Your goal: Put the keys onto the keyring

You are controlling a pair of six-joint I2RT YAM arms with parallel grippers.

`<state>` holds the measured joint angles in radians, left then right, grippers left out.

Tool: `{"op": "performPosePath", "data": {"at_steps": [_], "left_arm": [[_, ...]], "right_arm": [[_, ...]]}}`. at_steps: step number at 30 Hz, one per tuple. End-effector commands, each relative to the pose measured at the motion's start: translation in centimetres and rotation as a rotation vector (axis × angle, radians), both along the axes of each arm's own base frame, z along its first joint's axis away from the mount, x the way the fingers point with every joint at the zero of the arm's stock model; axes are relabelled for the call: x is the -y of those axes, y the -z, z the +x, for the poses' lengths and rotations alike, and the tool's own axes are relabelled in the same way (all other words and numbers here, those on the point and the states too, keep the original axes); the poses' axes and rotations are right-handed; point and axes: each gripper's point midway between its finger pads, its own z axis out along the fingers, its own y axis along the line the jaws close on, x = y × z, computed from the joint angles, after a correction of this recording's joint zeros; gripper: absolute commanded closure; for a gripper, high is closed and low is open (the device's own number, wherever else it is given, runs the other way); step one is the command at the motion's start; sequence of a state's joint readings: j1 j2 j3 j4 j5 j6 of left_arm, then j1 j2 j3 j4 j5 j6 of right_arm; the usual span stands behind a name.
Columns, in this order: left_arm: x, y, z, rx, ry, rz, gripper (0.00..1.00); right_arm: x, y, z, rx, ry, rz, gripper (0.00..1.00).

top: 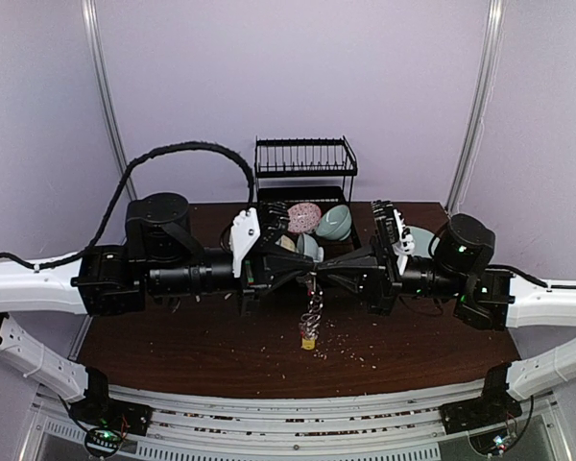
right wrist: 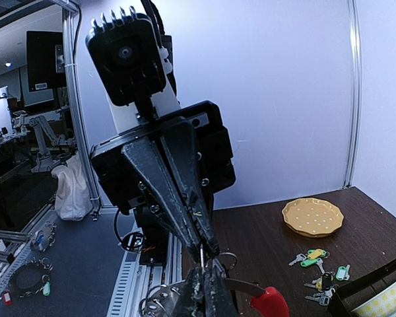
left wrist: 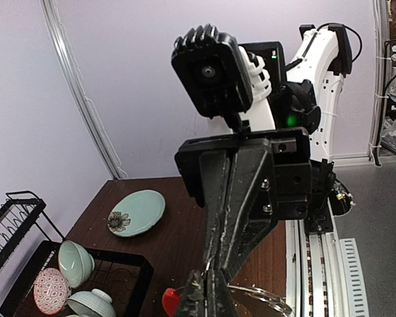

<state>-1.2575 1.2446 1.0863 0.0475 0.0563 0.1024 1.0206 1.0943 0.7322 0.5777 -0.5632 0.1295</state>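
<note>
Left hand [top: 302, 273], right hand [top: 324, 272] tip to tip, both clamped on keyring [right wrist: 268, 303]; yellow tag [top: 308, 340] dangles beneath, print unreadable.

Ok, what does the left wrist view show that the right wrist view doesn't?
Only the left wrist view: a pale green plate with a flower on it, a black dish rack holding bowls, and the right gripper seen head-on.
Only the right wrist view: a yellow dotted plate, loose keys with green and yellow tags on the table, and the left gripper seen head-on.
Both: the keyring, red sleeve showing, low in frame where the two sets of shut jaws meet, and the dark table.
</note>
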Motion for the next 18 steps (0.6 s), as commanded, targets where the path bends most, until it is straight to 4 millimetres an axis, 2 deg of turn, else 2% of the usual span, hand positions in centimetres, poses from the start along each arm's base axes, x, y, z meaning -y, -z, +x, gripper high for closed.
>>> {"op": "performPosePath", "data": {"at_steps": [1,3,4,7,12,16,18], "left_arm": [[-0.5,-1.5,0.1,0.034,-0.006,-0.035,1.0],[-0.7,-0.8,0.6,0.038,-0.034,0.011,1.0],[-0.9,-0.6,0.9,0.04,-0.053,0.034,1.0],[-1.1,0.3,1.5,0.041,-0.082,0.109,1.0],[-1.1,1.1,1.9,0.043,-0.105,0.176,1.0],[-1.1,0.8,1.9,0.054,-0.102,0.182,1.0],[-1.1,0.6,1.8,0.056,-0.092,0.176,1.0]], "right_arm": [[0.4,-2.0,-0.4,0.045,-0.001,0.03,1.0],[0.3,-1.2,-0.2,0.066,0.008,-0.029,1.0],[0.3,-0.7,-0.1,0.082,0.017,-0.064,0.93],[0.4,-0.2,1.1,0.127,0.089,-0.145,0.8],[0.2,0.1,1.5,0.204,0.086,-0.253,0.75],[-0.2,1.4,1.9,0.233,0.074,-0.359,0.73],[-0.6,1.3,2.0,0.243,0.057,-0.376,0.73]]}}
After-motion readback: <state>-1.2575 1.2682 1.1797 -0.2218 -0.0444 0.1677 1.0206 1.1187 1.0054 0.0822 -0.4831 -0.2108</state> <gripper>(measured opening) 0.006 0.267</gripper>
